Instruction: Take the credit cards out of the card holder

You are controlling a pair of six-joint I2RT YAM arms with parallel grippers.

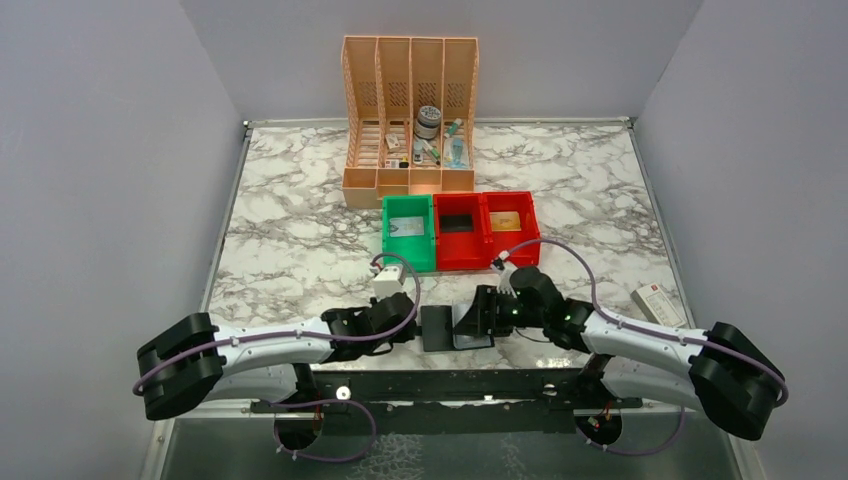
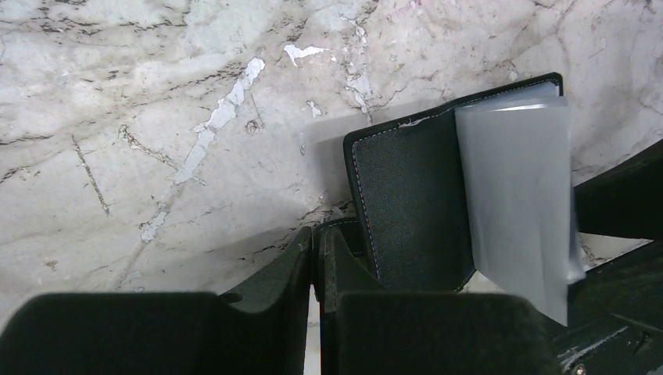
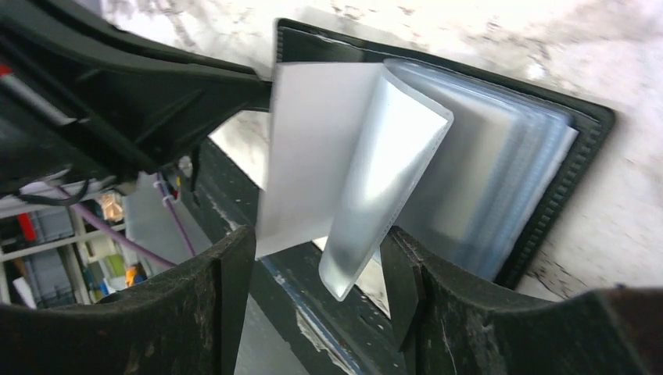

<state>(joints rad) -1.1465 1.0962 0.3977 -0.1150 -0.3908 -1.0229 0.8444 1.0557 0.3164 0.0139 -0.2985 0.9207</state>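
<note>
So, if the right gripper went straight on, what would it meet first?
Most likely the curled clear sleeve of the card holder, lying between its open jaws; depth is unclear.

Bright even light, soft shadows on the marble table (image 2: 156,156), card holder (image 3: 469,156) washed out and blurred close up

The left arm (image 1: 270,345) and the right arm (image 1: 640,350) look alike: glossy white moulded shells run between bulky matte-black cylindrical joint housings (image 1: 180,366). A thin purple cable (image 1: 573,255) is strung along each arm from joint to joint. A small white box-shaped camera block (image 1: 390,281) sits on the left wrist, and the left gripper (image 2: 316,232) and right gripper (image 3: 317,234) each end in two thick, matte-black, wedge-shaped fingers (image 3: 223,289) with a faintly grainy surface.
</note>
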